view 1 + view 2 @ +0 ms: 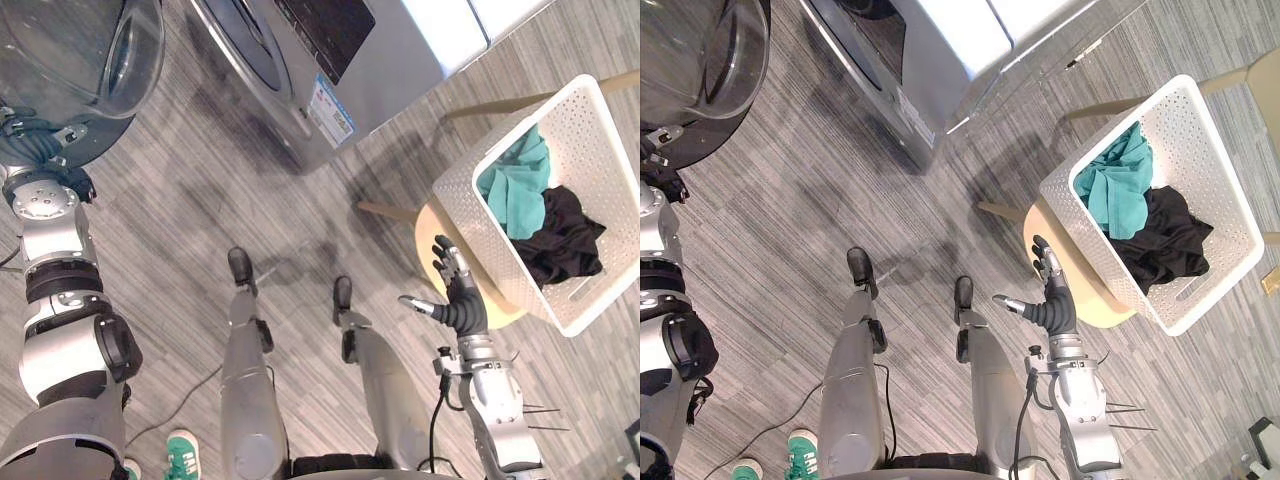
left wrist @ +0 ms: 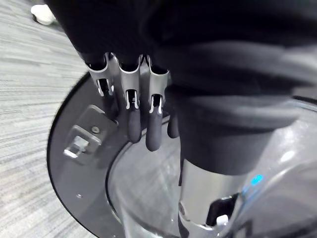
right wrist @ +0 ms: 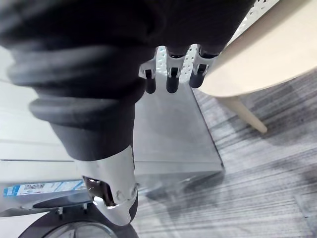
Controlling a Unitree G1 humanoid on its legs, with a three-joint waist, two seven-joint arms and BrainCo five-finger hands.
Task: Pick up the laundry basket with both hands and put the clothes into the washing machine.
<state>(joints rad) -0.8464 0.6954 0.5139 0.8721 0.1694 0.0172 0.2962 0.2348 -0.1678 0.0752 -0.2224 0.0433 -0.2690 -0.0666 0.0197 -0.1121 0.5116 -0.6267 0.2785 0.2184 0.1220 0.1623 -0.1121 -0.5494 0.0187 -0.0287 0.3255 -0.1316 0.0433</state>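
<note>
Left eye view: the white perforated laundry basket [image 1: 455, 195] stands on a round light-wood stool [image 1: 428, 245] at the right of the frame. Inside it lie a teal cloth [image 1: 518, 190] and a black cloth [image 1: 560, 240]. The right hand [image 1: 458, 295] is just beside the basket's near wall, fingers straight and a little spread, thumb out to the side; I cannot tell if it touches the wall. The washing machine [image 1: 290, 60] is at the top centre and its round glass door [image 1: 90, 60] is open at the upper left. A blue and white label [image 1: 332, 110] sits on the machine's front; its print is too small to read. A person's green shoes [image 1: 180, 455] are at the lower left.

Right eye view: here the basket is whole inside the frame, while the left eye view cuts its right corner.

Left wrist view: the left hand [image 2: 131, 94] has its fingers straight and close together, dark tips at the door's dark ring, near a metal latch [image 2: 79, 144].

Right wrist view: the right hand's fingers are straight, side by side, before the basket's wall. One leg [image 3: 245, 116] of the stool slants to the floor. The label's print is blurred.
</note>
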